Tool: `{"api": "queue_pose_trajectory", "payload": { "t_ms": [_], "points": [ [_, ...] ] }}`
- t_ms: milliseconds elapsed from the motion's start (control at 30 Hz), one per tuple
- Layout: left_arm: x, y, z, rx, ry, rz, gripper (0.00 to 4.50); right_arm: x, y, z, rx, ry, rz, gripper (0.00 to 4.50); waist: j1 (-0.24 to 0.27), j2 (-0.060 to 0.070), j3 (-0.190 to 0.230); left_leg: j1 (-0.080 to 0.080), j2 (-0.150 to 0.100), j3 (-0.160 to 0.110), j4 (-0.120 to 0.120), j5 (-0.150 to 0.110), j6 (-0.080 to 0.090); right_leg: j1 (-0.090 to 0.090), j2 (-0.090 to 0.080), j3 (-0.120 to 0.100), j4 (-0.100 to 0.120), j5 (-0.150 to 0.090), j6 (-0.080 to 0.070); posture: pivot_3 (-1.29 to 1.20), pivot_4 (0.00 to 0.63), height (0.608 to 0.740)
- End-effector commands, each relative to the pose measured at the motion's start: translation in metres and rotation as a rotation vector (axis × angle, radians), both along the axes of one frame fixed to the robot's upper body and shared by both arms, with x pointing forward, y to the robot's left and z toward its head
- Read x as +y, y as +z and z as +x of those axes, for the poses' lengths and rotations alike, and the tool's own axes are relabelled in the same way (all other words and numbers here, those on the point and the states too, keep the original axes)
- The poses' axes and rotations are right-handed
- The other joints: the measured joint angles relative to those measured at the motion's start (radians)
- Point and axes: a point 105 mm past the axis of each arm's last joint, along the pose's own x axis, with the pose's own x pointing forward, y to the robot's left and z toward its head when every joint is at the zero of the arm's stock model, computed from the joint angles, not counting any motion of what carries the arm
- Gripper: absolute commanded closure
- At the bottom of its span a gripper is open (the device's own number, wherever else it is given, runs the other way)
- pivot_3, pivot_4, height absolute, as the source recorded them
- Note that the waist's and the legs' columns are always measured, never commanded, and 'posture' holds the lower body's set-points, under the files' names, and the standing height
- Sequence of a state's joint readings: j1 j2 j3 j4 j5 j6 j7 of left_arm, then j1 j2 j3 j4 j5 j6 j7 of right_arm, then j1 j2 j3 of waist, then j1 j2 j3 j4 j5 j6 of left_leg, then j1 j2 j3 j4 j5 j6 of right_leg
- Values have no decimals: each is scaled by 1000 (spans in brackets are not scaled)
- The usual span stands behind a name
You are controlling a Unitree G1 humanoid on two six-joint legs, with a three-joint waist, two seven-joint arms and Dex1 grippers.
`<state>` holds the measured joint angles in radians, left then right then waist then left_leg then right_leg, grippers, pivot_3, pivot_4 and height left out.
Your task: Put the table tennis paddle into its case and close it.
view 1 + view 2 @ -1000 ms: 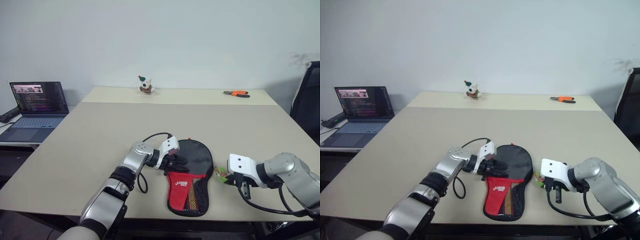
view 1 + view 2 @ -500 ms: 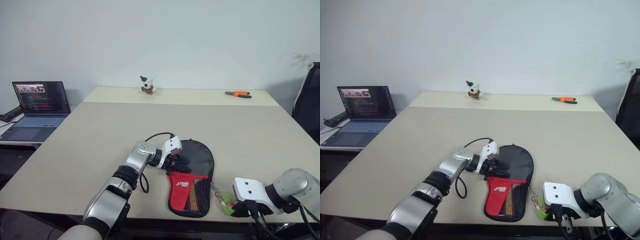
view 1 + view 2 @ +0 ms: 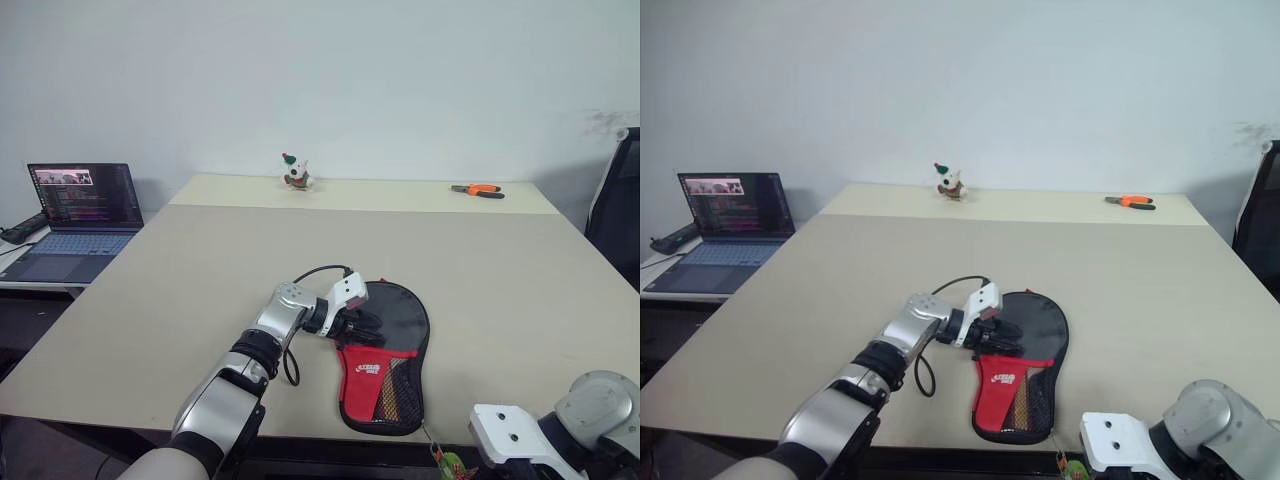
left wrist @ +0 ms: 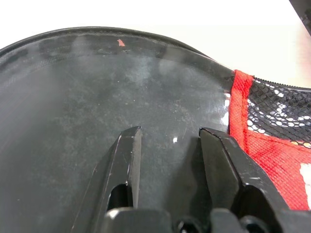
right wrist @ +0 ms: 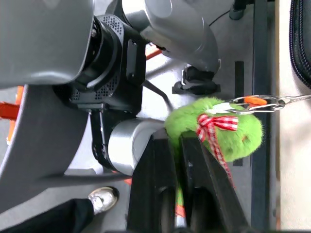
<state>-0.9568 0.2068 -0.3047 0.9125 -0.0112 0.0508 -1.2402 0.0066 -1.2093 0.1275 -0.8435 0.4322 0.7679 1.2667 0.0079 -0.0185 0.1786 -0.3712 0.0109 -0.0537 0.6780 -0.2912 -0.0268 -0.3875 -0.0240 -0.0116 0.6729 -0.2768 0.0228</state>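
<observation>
- Case first: the paddle-shaped black fabric zip pouch with the red lower panel and mesh pocket (image 3: 386, 352) lies flat on the pale beige table (image 3: 300, 250), right under the left gripper (image 3: 362, 326).
- Left gripper has its two black fingers parted and pressed down on the pouch's black upper face; in the left wrist view the fingers (image 4: 127, 167) straddle nothing, they simply pin the fabric beside the red seam.
- Paddle? No bare bat on the table; I judge the black-rubber-faced table tennis paddle sits inside the pouch, though the fabric hides it, so I cannot confirm.
- Zip pull now: the fluffy green pom-pom with the red-checked ribbon (image 5: 214, 133) hangs off a thin chain past the near table edge, down by the right gripper (image 5: 176, 145).
- Right gripper's fingers sit close together against the pom-pom's side; whether they pinch its fur or have let go, I cannot tell.
- Step in hand, by my reading, is the closing pull, and it looks nearly done.
- To do it well: keep the left fingers bearing down so the pouch cannot slide toward the pulling hand, and draw the chain along the zip's line, not away from the table, or the slider may jam.
- Farther from both hands: an open laptop (image 3: 80, 215), a small white figurine (image 3: 293, 172), and orange-handled pliers (image 3: 478, 189).
</observation>
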Motion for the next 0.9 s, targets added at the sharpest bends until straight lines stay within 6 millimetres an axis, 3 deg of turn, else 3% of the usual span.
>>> {"api": "queue_pose_trajectory", "payload": {
  "t_ms": [33,133,300,400,467,600,700,900],
  "points": [
    [2,-15,-2,28,11,56,2451,6,9,-7,18,39,26,3183,0,0,0,0,0,0,0,0,0,0,0,0,0,0,0,0,150,740],
    [0,-13,-1,20,21,37,2451,16,27,14,-44,-32,134,2253,-3,-1,1,1,0,0,0,0,0,0,0,0,0,0,0,0,150,740],
    [11,2,1,-24,52,-36,2451,18,57,70,-238,-209,266,2253,-11,-3,2,4,1,1,0,0,0,2,0,1,1,0,0,0,150,740],
    [32,33,-6,-97,56,-161,2451,12,69,109,-372,-310,332,2253,-24,-4,3,5,2,1,-2,0,0,0,1,4,2,1,-2,0,150,740],
    [57,55,-16,-124,80,-234,2451,11,77,127,-464,-332,420,2253,-34,-5,4,5,3,1,-3,0,0,-2,1,5,4,2,-6,0,150,740],
    [103,75,-43,-132,184,-267,2451,-1,73,143,-478,-381,479,2253,-36,-5,6,4,5,-2,-7,0,0,-4,0,5,5,-1,-8,0,150,740],
    [121,75,-63,-120,265,-266,2451,-16,67,156,-441,-444,527,2253,-35,-4,6,6,5,-1,-13,0,0,-3,-5,5,3,-3,-8,0,150,740],
    [132,72,-87,-108,388,-287,2451,-46,56,184,-470,-515,484,2253,-23,-3,6,6,1,-3,-13,0,0,-2,-12,4,2,-4,-6,0,150,740]
  ]
}}
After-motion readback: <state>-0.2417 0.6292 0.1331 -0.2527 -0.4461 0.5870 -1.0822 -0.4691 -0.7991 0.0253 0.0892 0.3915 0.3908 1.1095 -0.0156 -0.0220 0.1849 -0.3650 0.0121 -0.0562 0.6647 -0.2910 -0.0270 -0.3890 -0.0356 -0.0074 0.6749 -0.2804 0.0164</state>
